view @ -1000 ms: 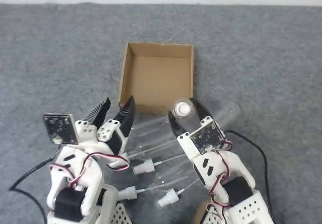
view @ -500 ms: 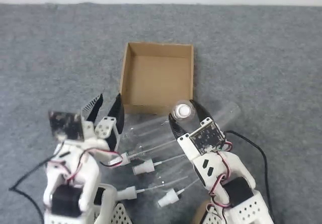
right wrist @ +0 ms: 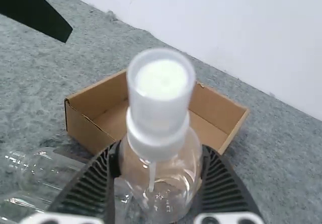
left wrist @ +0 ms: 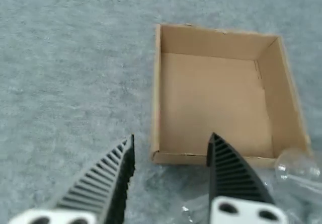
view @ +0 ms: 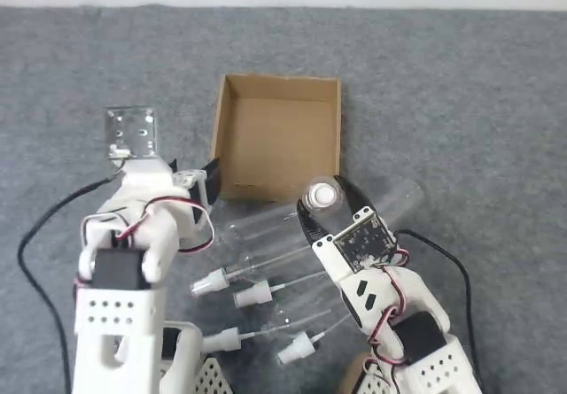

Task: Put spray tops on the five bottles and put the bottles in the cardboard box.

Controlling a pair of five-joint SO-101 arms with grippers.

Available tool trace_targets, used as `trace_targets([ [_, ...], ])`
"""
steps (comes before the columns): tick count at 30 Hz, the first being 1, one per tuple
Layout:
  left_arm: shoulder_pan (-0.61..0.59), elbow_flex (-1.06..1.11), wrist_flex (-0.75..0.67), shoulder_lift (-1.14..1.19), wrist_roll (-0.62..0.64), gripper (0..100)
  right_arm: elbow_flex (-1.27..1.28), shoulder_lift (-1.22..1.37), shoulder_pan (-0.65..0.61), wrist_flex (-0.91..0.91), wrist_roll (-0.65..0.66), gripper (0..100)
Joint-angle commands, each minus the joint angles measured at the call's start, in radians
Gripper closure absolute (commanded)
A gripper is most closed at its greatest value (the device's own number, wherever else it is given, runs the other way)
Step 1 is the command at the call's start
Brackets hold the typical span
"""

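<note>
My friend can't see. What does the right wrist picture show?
The right gripper holds a clear bottle upright, with a white spray top on it. Behind it sits an open cardboard box on grey carpet, with another clear bottle lying on its side nearby.

Nothing can be read in any view. The cardboard box point(view: 221, 142) has plain brown walls and floor, and any marking on the small circuit boards point(view: 130, 133) at the arms' wrists is too small to make out
</note>
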Motion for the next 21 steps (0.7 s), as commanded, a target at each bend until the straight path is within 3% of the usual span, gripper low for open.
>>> trace_targets([
  [1, -0.008, -0.073, -0.025, 0.064, -0.003, 78, -0.005, -0.001, 0.022, 0.008, -0.003, 95.0],
  [21, -0.009, -0.26, -0.054, 0.566, -0.009, 79, -0.014, -0.001, 0.022, 0.044, -0.003, 95.0],
])
